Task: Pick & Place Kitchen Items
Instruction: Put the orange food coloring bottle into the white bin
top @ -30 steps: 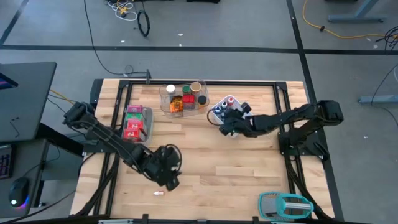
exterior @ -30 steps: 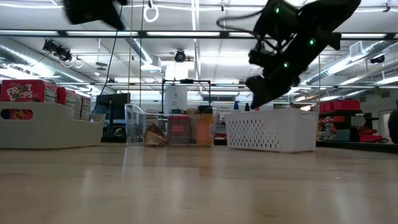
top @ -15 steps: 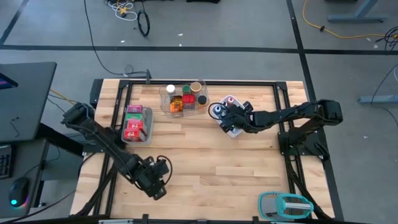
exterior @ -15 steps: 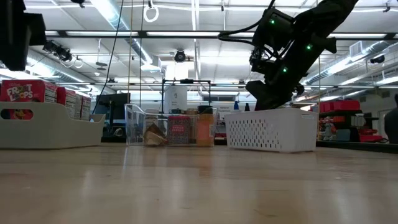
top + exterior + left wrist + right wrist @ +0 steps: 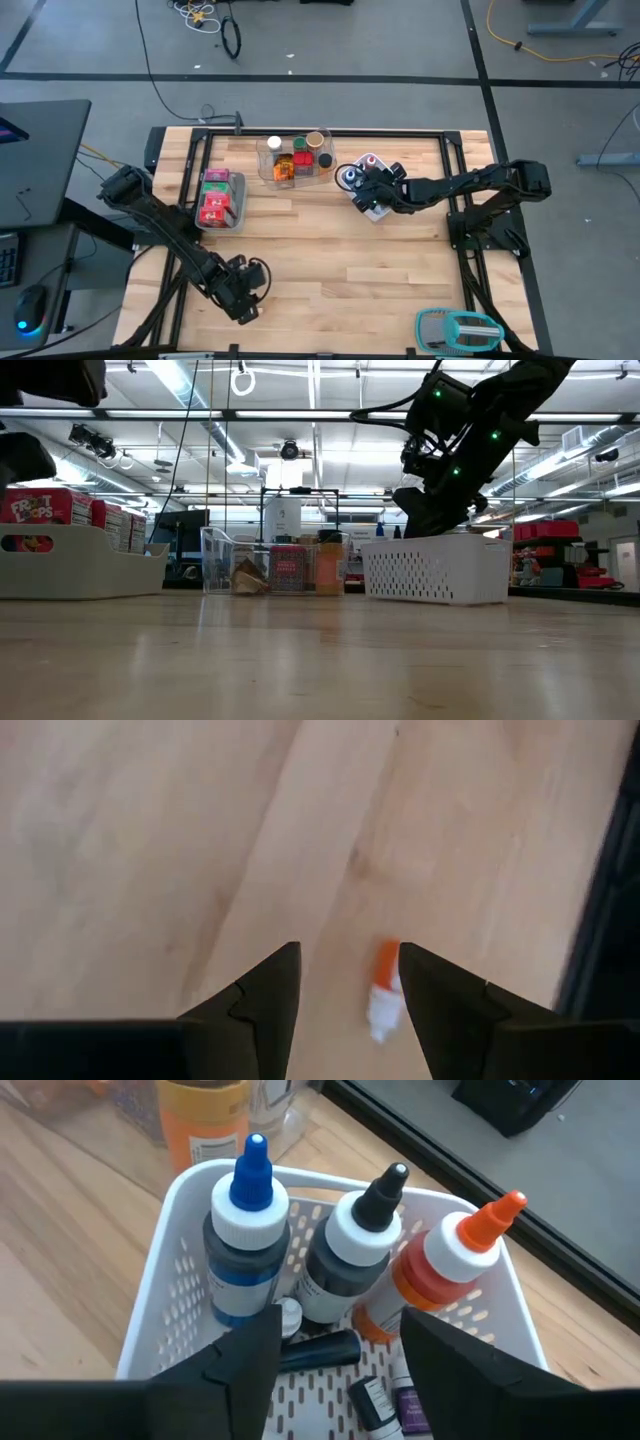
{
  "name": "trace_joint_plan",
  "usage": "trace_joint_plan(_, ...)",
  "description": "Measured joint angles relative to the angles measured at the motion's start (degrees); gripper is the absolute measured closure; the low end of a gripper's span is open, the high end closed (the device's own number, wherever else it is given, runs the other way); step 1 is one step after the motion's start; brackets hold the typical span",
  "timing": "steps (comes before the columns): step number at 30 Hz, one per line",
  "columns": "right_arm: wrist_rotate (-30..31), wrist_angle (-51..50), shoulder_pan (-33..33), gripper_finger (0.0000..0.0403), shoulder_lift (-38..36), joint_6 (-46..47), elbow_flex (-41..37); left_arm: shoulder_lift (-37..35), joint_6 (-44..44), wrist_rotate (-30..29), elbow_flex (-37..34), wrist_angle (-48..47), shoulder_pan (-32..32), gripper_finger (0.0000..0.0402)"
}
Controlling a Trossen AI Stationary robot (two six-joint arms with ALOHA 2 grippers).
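Observation:
My left gripper [image 5: 347, 955] hangs open over the near-left part of the table [image 5: 330, 270]. A tiny vial [image 5: 383, 992] with an orange cap lies on its side on the wood, just below and beside one fingertip. In the high view the left gripper [image 5: 243, 292] covers the vial. My right gripper [image 5: 340, 1320] is open above the white mesh basket [image 5: 190, 1200], with nothing between its fingers. Three dropper bottles stand in the basket: blue-capped [image 5: 245, 1230], black-capped [image 5: 360, 1245] and orange-capped [image 5: 450, 1265]. Small dark items lie on the basket floor.
A clear tray [image 5: 295, 158] with jars and an orange packet stands at the far edge. A grey bin [image 5: 218, 198] with red boxes sits at the left. A teal-and-grey gadget [image 5: 458, 328] lies at the near-right corner. Bare wood fills the middle.
My left gripper has swung toward the table's near-left corner and come down over the vial. My right gripper has stayed over the mesh basket and dropped a little.

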Motion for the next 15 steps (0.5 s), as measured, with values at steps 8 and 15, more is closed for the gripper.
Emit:
trace_joint_plan(8,-0.1,0.1,0.0,0.0183,0.0,0.0,0.0,0.0,0.8,-4.5,-0.9,4.5,-1.8,0.0221)
trace_joint_plan(15,-0.9,0.2,0.0,0.0183,0.0,0.0,0.0,3.6,7.6,-8.6,-0.9,12.7,-4.9,0.0221)
